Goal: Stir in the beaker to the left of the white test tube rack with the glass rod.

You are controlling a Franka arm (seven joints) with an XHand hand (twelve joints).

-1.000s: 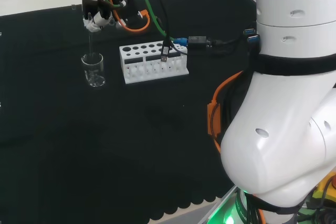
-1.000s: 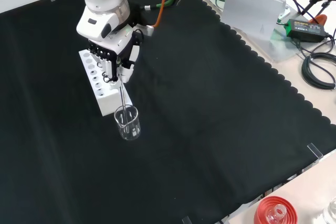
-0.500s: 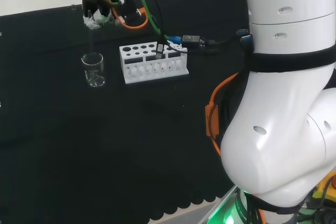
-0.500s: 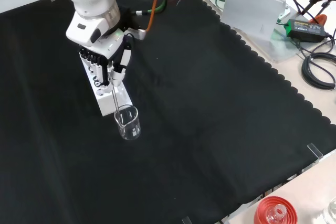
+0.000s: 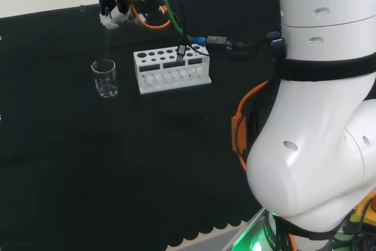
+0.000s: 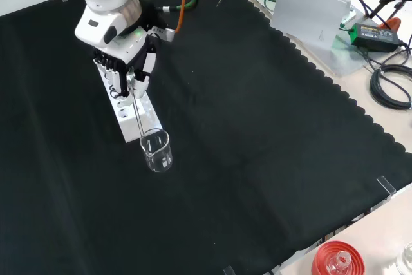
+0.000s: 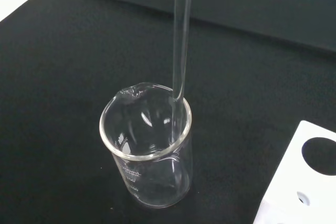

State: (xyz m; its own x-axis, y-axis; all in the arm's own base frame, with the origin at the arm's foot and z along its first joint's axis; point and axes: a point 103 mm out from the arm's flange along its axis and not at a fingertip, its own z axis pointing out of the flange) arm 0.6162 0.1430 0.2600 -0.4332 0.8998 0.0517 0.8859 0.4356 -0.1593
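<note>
A clear glass beaker [image 5: 104,79] [image 6: 156,151] [image 7: 147,150] stands upright on the black cloth, left of the white test tube rack [image 5: 171,69] in the head view. In the front view the rack [image 6: 133,119] lies just behind the beaker. The hand [image 5: 120,9] [image 6: 123,67] hangs above the beaker, shut on the top of a glass rod [image 5: 106,42] [image 6: 137,113] [image 7: 181,40]. The rod hangs almost upright, a little tilted. In the wrist view its lower end sits below the beaker's rim, at the edge nearer the rack [image 7: 307,179]. The beaker looks empty.
The arm's white links [image 5: 317,116] fill the head view's right. Black cables with plugs [image 5: 214,43] lie behind the rack. A red ribbed ring [image 6: 335,261] sits past the cloth's scalloped edge in the front view. A black adapter and cables [image 6: 373,33] lie at its upper right.
The hand has shifted to the right in the head view, toward the rack's side. The rod moved sideways with it. The beaker stayed put.
</note>
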